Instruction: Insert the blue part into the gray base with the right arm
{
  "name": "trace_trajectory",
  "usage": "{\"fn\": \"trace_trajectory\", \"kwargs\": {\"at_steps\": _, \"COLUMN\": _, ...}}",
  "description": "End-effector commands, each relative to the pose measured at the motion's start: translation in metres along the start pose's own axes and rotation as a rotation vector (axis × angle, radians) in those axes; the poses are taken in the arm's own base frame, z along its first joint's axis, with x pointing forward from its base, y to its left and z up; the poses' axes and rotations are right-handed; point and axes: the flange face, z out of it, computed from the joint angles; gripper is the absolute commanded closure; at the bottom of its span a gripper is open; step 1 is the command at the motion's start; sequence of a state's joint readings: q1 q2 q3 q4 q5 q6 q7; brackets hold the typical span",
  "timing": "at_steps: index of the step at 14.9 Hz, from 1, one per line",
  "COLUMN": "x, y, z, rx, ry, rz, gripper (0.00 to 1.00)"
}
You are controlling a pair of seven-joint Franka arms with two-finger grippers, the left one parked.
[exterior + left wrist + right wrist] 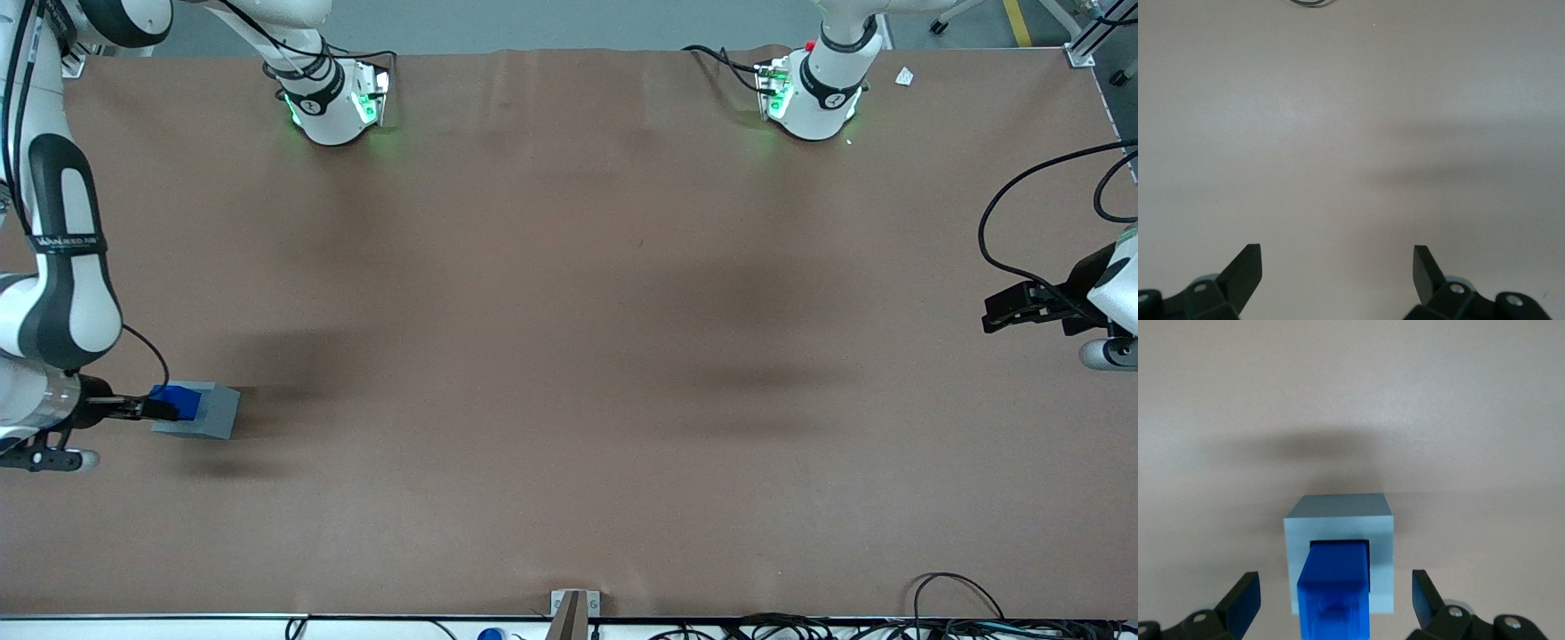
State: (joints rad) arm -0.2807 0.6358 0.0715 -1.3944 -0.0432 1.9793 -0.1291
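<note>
The gray base (212, 415) stands on the brown table at the working arm's end. It also shows in the right wrist view (1381, 540). The blue part (176, 398) stands in the base's square recess and sticks up out of it; in the right wrist view (1335, 587) its lower end sits inside the opening. My right gripper (160, 409) hangs over the base and the part. It is open (1335, 585), with one finger on each side of the blue part and a clear gap between each finger (1245, 593) and the part. It holds nothing.
The two arm bases (333, 98) (813, 89) stand at the table's edge farthest from the front camera. The parked arm's gripper (1022, 307) hangs at the other end of the table. Cables (960, 613) lie along the edge nearest the front camera.
</note>
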Motion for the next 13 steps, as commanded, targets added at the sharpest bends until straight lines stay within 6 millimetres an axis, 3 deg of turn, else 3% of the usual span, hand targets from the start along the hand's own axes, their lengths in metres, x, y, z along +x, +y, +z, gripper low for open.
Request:
{"fn": "trace_trajectory", "kwargs": {"at_steps": 1, "x": -0.015, "y": 0.000, "z": -0.059, "rx": 0.003, "ry": 0.019, "rz": 0.014, "gripper": 0.00}}
{"fn": "trace_trajectory", "kwargs": {"at_steps": 4, "x": -0.037, "y": -0.006, "z": -0.098, "rx": 0.012, "ry": -0.038, "rz": 0.023, "gripper": 0.00}}
{"fn": "trace_trajectory", "kwargs": {"at_steps": 8, "x": -0.083, "y": -0.023, "z": -0.184, "rx": -0.011, "ry": -0.043, "rz": 0.133, "gripper": 0.00}}
{"fn": "trace_trajectory", "kwargs": {"at_steps": 10, "x": -0.100, "y": -0.024, "z": -0.217, "rx": -0.024, "ry": -0.019, "rz": 0.160, "gripper": 0.00}}
{"fn": "trace_trajectory", "kwargs": {"at_steps": 13, "x": -0.123, "y": -0.028, "z": -0.249, "rx": -0.032, "ry": 0.030, "rz": 0.161, "gripper": 0.00}}
